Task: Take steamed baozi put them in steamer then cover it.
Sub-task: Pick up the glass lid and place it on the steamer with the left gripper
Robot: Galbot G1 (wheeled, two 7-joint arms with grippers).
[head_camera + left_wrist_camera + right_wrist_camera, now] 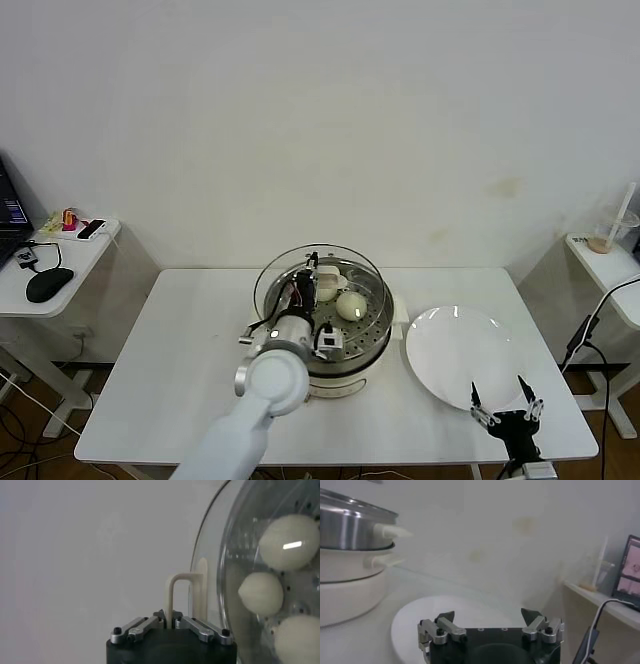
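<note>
I see left gripper (312, 268) over steamer (372, 335) pinching lid (210, 555) handle | buns (350, 305) inside | right gripper (507, 405) wide, beside steamer over plate (440, 350)

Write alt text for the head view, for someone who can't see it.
The robot's left end effector is shut on the beige handle of a glass lid held over a steel steamer with white buns inside, on a white table. Its right end effector waits open by an empty white plate.
</note>
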